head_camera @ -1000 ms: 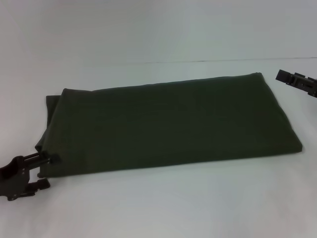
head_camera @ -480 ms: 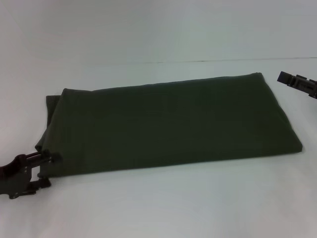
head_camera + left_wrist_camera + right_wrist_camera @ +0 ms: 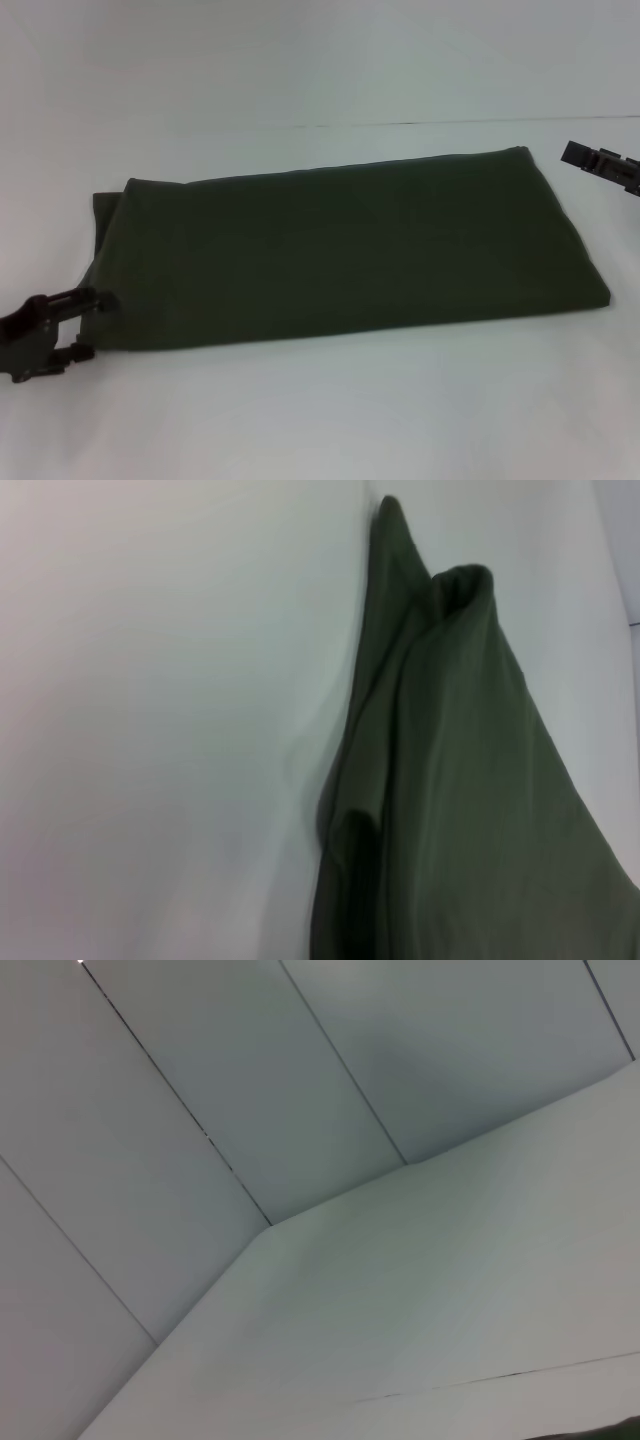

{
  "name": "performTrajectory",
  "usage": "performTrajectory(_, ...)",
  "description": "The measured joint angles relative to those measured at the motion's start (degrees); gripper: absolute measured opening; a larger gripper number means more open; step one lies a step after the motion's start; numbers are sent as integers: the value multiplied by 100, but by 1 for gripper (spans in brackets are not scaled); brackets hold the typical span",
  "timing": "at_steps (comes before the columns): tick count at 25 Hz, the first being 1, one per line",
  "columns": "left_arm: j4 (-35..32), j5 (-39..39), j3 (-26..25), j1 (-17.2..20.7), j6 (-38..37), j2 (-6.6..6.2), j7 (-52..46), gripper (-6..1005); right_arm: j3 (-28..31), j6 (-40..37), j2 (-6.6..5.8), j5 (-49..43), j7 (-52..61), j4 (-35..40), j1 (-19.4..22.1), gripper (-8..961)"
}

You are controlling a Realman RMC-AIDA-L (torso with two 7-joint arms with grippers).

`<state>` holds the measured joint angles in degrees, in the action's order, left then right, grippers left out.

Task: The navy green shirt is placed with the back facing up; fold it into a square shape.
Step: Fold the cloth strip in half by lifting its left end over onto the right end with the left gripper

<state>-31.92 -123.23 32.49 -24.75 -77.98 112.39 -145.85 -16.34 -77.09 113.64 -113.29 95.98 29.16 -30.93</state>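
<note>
The navy green shirt [image 3: 340, 250] lies folded into a long flat band across the white table, plain side up. My left gripper [image 3: 84, 326] is open at the shirt's near-left corner, one finger above the corner and one below it, holding nothing. The left wrist view shows the shirt's layered folded edges [image 3: 460, 780] close up. My right gripper [image 3: 592, 160] hovers just beyond the shirt's far-right corner, apart from the cloth. The right wrist view shows only table, wall and a sliver of the shirt.
The white table [image 3: 330, 420] spreads around the shirt, with bare surface in front of it and behind it. A pale wall [image 3: 320, 50] rises at the back.
My left gripper has moved a little toward the back of the table, still at the shirt's near-left corner. The shirt and the right gripper have hardly moved.
</note>
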Motion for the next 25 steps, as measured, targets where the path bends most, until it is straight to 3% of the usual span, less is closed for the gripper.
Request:
performTrajectory(10,-5,1,58,-56,-181,-60,-7,919,0,-11,0,0,10,-7,40,908)
performTrajectory(25,35,-281,74,-56,-244,39,-2,919,0,-25,0,10,9,10,65,907)
